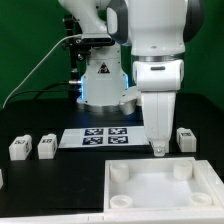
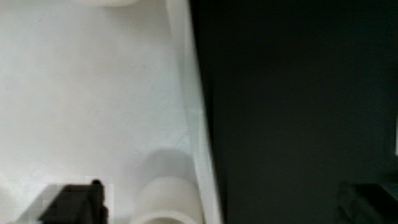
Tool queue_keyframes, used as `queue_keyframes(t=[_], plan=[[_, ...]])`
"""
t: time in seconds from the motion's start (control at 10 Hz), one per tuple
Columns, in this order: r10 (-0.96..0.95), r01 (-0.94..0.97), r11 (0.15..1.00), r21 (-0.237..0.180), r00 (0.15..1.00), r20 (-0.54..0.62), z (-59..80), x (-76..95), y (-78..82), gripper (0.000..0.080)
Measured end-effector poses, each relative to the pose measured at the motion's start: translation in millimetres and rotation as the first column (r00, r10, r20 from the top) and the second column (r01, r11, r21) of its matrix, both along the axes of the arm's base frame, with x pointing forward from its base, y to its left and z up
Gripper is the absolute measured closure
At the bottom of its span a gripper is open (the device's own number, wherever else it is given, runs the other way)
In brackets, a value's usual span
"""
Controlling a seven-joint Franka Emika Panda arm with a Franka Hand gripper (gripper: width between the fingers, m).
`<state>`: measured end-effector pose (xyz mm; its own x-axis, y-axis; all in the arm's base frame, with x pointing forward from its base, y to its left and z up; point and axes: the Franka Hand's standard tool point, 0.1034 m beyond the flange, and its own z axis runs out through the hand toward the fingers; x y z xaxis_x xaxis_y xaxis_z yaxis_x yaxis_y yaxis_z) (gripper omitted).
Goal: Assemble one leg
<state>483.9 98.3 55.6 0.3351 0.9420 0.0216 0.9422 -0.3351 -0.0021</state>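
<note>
- my claw (image 1: 159,148) points straight down over the far rim of the tray (image 1: 150,190), at about 5 o'clock in the exterior view.
- it is spread wide and holds nothing: in the wrist view my two dark fingers (image 2: 71,203) sit far apart, with only the tray's edge and dark table (image 2: 302,100) between them.
- a round socket (image 2: 164,205) of the tray shows close to one finger in the wrist view. it is not what i am after.
- the leg (image 1: 185,138) closest to me stands on the table just beside my claw, at about 3 o'clock from it in the exterior view, beyond the tray's far rim.
- two more legs (image 1: 18,148) wait at about 9 o'clock, well apart from me, past the marker board (image 1: 103,136).
- i judge the step in hand is fetching a leg, and the task is barely begun, since no leg sits in the tray.
- to do it well, i should shift toward 3 o'clock until the leg lies midway between my fingers.
- then i should come down square to its flat sides and keep my fingers wide until they pass its top.
- i must clear the tray's rim first, as a finger catching it could shove the tray.
- i should close gently and evenly, for a light block may tip or twist under one-sided contact.
</note>
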Motion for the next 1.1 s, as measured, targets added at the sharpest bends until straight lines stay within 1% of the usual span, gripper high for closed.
queue_keyframes(t=[0.1, 0.2, 0.3, 0.4, 0.5, 0.7, 0.8, 0.9, 1.0, 1.1], plan=[[-0.157, 0.157, 0.988, 0.001, 0.987, -0.009, 0.9, -12.7, 19.8, 0.0151], [-0.297, 0.297, 0.955, 0.01, 0.955, -0.003, 1.2, -20.9, 38.3, 0.0151], [-0.438, 0.438, 0.899, 0.013, 0.899, -0.01, 2.5, -24.8, 52.7, 0.0151], [-0.525, 0.525, 0.851, 0.021, 0.851, -0.012, 5.2, -23.6, 61.8, 0.0151], [-0.58, 0.58, 0.814, 0.022, 0.814, -0.022, 3.7, -24.1, 59.3, 0.0151], [-0.736, 0.738, 0.675, 0.023, 0.675, -0.045, 3.4, -25.0, 61.1, 0.0151], [-0.757, 0.759, 0.651, 0.022, 0.651, -0.047, 3.4, -25.1, 61.4, 0.0151], [-0.836, 0.838, 0.545, 0.018, 0.545, -0.062, 2.9, -26.3, 62.8, 0.0151], [-0.924, 0.928, 0.372, 0.01, 0.371, -0.092, -3.7, -35.6, 65.3, 0.0151], [-0.924, 0.928, 0.372, -0.006, 0.37, -0.095, -7.6, -45.4, 69.9, 0.0151]])
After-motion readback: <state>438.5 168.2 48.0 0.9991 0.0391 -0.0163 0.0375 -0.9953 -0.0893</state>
